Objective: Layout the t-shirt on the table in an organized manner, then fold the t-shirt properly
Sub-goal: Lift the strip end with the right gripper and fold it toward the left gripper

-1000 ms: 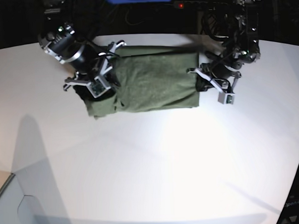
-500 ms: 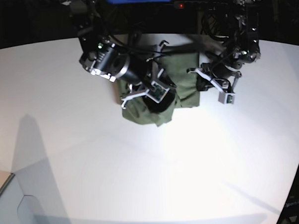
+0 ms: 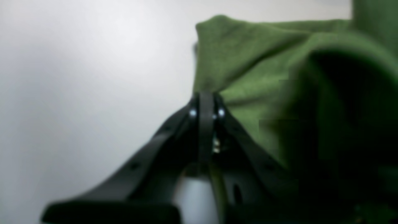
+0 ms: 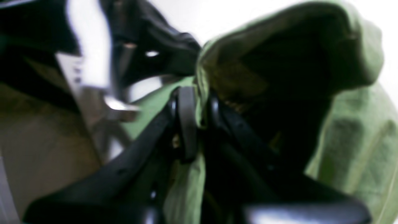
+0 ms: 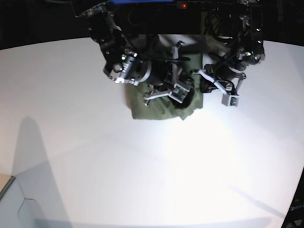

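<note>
The plain olive-green cotton t-shirt (image 5: 164,101) lies bunched at the upper centre of the large white table (image 5: 144,175). The right gripper (image 4: 196,102) pinches a fold; the left gripper (image 3: 206,102) pinches an edge (both views blurred). Lay the carried layer flat, edges aligned, before releasing.

The t-shirt (image 3: 248,77) is soft matt olive cloth; the table (image 5: 144,175) is smooth, white, faintly glossy.
</note>
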`<state>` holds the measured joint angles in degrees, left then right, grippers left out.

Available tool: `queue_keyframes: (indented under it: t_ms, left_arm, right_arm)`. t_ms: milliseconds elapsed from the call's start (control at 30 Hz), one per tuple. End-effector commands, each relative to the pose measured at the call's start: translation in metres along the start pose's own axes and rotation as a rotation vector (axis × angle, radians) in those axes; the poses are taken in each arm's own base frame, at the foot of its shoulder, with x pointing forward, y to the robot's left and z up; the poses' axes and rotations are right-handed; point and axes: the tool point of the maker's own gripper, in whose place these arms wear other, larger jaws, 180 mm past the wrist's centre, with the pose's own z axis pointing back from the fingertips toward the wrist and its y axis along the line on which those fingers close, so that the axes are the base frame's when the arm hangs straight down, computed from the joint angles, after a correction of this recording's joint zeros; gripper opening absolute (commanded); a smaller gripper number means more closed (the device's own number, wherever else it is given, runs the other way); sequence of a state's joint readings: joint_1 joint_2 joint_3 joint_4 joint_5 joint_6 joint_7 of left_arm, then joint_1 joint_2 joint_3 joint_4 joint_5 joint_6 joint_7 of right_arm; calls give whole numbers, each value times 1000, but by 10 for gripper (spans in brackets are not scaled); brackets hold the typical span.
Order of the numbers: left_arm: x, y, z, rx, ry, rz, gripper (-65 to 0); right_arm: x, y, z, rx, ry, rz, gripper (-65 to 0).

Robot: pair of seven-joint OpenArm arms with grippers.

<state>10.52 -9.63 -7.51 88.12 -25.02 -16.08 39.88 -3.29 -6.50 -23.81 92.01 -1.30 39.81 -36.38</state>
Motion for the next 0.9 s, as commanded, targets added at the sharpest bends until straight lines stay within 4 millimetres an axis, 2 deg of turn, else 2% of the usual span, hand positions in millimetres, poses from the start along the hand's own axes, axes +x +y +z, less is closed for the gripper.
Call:
queue_keyframes:
  t_ms: [0, 133, 267, 400, 500, 600, 667, 800, 867]
  left_arm:
    - [17, -2, 4, -6, -49, -13, -648]
    - [28, -8, 9, -14, -81, -32, -648]
    - [28, -6, 13, -8, -87, -33, -648]
    - [27, 17, 25, 53, -107, 14, -648]
    - [27, 34, 33, 94, -119, 37, -648]
    - [18, 54, 45, 144, -114, 61, -648]
    - [13, 67, 54, 180, -113, 81, -648]
    - [4, 88, 68, 238, -112, 111, -648]
    - [4, 98, 75, 266, -123, 123, -648]
  right_arm:
    - [21, 3, 0, 13, -70, 10, -650]
    - [28, 0, -1, 9, -79, 27, -650]
    - [19, -8, -10, 15, -43, 19, -650]
    - [6, -10, -17, 29, -4, 3, -650]
    - [5, -9, -19, 33, -2, 3, -650]
    - [6, -7, -19, 37, -3, 5, -650]
    - [8, -9, -19, 35, -6, 10, -594]
    - [12, -10, -18, 30, -13, 15, -412]
    - [21, -10, -12, 20, -42, 27, -336]
